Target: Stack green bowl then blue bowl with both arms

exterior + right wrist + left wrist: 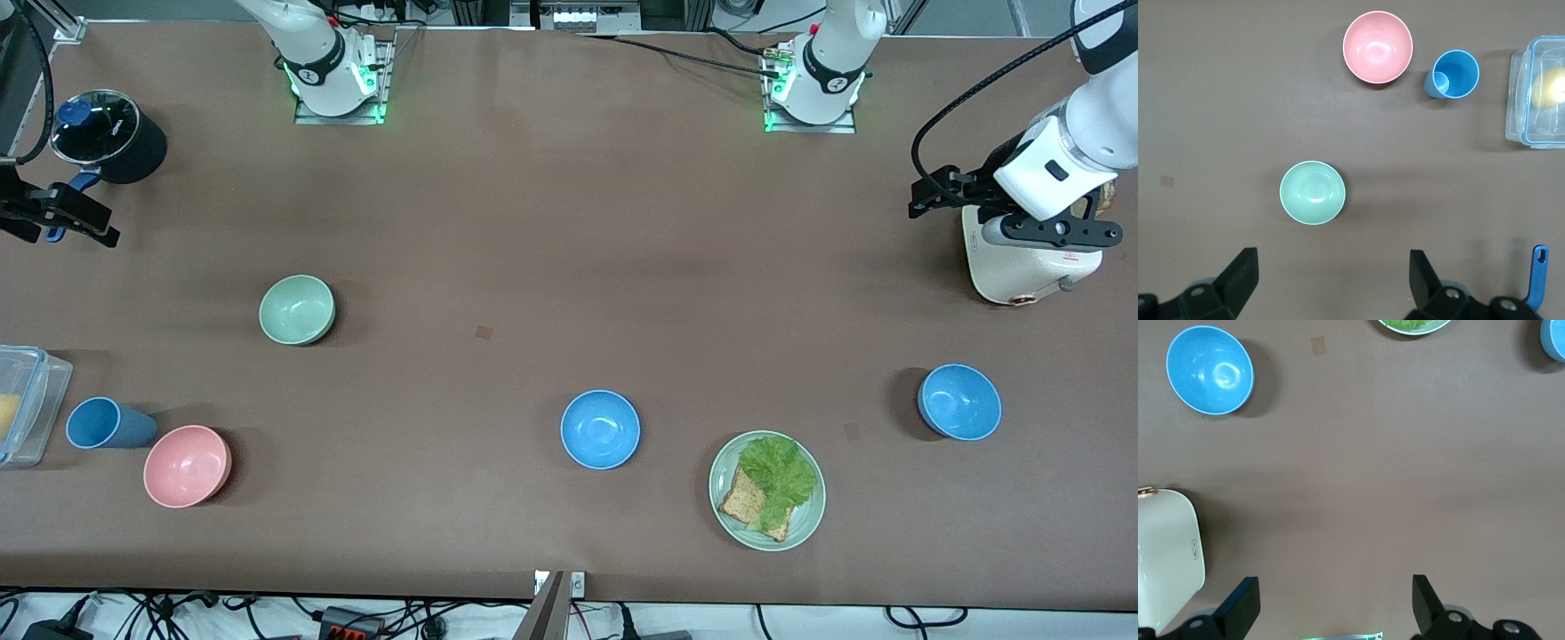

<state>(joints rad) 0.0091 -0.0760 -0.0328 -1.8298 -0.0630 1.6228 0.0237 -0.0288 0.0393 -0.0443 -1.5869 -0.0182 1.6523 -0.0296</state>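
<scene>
- The green bowl (297, 308) sits upright on the brown counter (551, 231) toward the right arm's end, well apart from every edge.
- The right pincer (1331, 280) hangs over the counter near the edge at the right arm's end, beside a black pot (111, 138); its 2 fingers (1241, 275) stand wide apart and hold nothing. In the right wrist view the green bowl (1313, 193) lies on the counter well apart from that pincer, about in line with the gap between its fingers.
- 2 blue bowls lie nearer the front camera's edge: one blue bowl (600, 429) about midway along the counter, the other blue bowl (959, 402) toward the left arm's end.
- The left pincer (1336, 603) is up beside a white appliance (1022, 262) near the edge at the left arm's end, fingers spread and empty. The blue bowl (1210, 370) closest to it lies well apart from it.
- A green plate (725, 508) with lettuce and toast lies between the 2 blue bowls, closer to the front edge.
- A pink bowl (187, 466), a blue cup (105, 423) and a clear box (36, 400) sit near the front corner at the right arm's end.
</scene>
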